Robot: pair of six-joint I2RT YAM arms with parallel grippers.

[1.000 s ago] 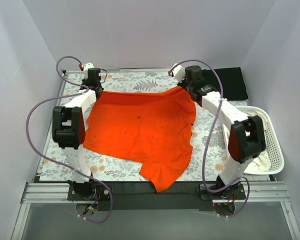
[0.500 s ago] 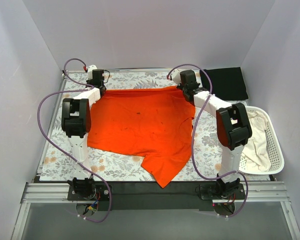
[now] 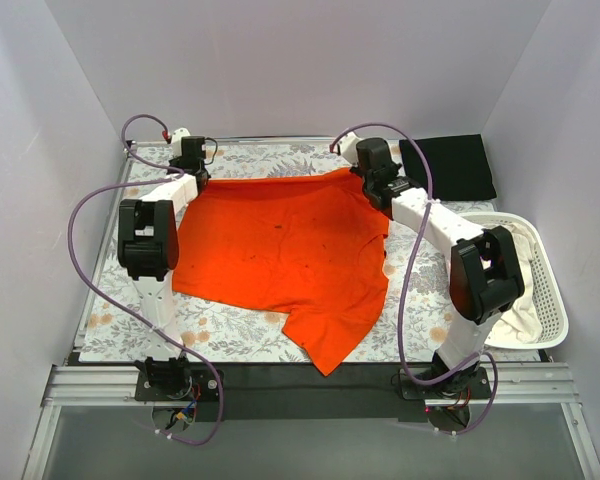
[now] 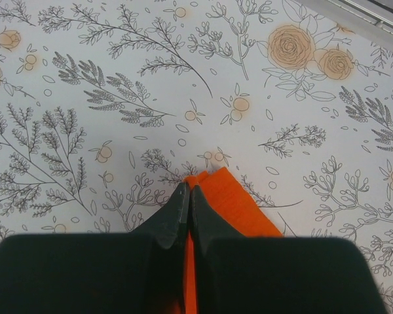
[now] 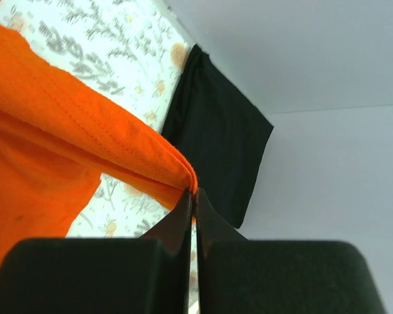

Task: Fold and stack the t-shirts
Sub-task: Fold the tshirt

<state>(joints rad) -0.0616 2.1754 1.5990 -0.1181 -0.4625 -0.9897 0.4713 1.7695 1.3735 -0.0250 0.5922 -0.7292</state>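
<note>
Holding the orange tee (image 3: 280, 250) by its two far corners, with left fingers (image 4: 173, 212) and right fingers (image 5: 180, 216) each pinched shut on a hem tip. Spread limp over mid-bench (image 3: 230, 335), near end trailing to the front edge. Likely light, soft, quick to sag and wrinkle; best gripped at corners, in pairs. Folded black tee (image 3: 455, 165) far right, behind the basket (image 3: 550, 290).

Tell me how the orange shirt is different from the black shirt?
The orange t-shirt is spread out wide across the middle of the table; the black t-shirt is folded into a small rectangle at the far right corner. The left gripper and the right gripper each pinch the orange t-shirt's far edge; nothing touches the black t-shirt. Both are plain cloth of one colour.
</note>
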